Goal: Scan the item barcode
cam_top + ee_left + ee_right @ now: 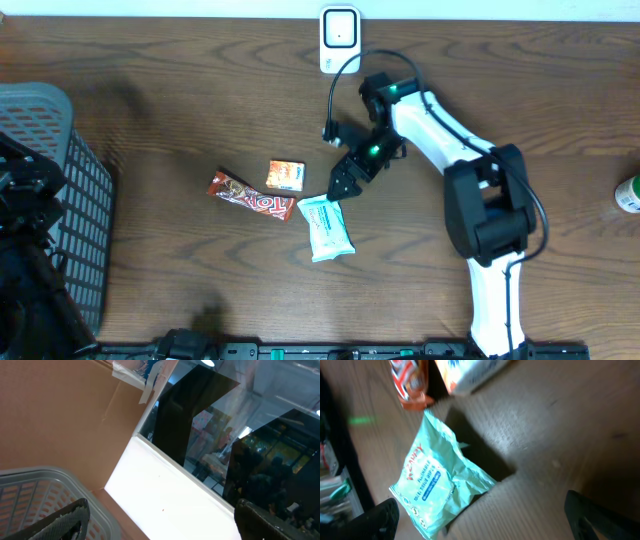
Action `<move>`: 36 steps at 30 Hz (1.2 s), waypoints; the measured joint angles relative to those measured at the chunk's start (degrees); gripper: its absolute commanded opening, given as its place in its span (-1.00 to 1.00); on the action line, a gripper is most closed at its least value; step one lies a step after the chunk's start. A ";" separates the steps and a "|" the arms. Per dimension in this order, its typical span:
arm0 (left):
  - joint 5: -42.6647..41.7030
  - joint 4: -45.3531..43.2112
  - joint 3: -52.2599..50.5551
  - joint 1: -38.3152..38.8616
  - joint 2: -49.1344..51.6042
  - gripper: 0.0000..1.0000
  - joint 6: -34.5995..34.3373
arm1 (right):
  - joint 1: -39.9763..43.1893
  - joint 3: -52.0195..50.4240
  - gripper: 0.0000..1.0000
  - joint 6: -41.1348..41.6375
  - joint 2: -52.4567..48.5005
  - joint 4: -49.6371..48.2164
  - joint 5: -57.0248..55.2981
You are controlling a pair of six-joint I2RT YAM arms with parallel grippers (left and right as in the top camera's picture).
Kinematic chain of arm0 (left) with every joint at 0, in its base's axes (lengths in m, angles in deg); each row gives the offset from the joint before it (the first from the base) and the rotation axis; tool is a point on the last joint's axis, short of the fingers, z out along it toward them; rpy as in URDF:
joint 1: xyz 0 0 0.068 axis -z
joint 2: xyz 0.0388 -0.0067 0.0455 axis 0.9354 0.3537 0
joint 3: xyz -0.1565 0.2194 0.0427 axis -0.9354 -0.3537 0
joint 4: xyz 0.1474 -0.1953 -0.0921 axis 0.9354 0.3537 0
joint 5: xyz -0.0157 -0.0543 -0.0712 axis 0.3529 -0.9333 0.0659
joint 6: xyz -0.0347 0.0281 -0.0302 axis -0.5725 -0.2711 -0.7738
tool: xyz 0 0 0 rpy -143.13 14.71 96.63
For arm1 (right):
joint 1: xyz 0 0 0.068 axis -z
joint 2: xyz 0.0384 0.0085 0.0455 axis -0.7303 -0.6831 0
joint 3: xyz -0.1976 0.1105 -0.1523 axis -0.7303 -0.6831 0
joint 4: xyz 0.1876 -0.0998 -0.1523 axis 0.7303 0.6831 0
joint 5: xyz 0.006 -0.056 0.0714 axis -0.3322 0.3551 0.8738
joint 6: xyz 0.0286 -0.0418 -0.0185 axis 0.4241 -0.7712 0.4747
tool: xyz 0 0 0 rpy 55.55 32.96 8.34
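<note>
Right end effector (338, 186) spread wide, gripping nothing, poised just above the wipes pack (440, 482), contact unclear. Pack lies flat on the worktop (180, 90), near the candy bar (250, 197) and orange box (285, 176). Pack print reads roughly "flushable toilet tissue wipes"; other labels blurred. Left end effector (165, 522) wide apart, empty. Scanner (340, 38) at far edge.

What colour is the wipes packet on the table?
Pale mint green wipes packet; best in right wrist view.
</note>
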 measured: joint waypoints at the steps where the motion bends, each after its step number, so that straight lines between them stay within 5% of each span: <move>1: 0.00 0.00 0.00 0.00 0.02 0.85 0.00 | -0.11 0.00 0.98 -0.35 -0.94 0.44 0.31; 14: 0.00 0.02 0.00 0.00 0.00 0.84 0.00 | -4.61 0.17 0.98 -4.26 -3.23 4.85 6.05; 16: 0.00 0.02 0.00 0.00 0.00 0.86 0.02 | -5.22 0.17 0.43 -4.39 -3.23 4.66 6.14; 17: 0.00 0.02 0.00 0.00 0.00 0.85 0.00 | -5.51 -0.02 -0.03 -4.68 -3.26 4.39 5.62; 20: 0.00 0.02 0.00 0.00 0.00 0.85 0.00 | -6.19 -1.84 -0.98 -5.20 -4.00 3.61 4.46; 36: 0.00 0.02 0.00 0.00 -0.85 0.85 0.00 | -6.64 -5.20 -0.97 2.60 -4.72 3.45 4.94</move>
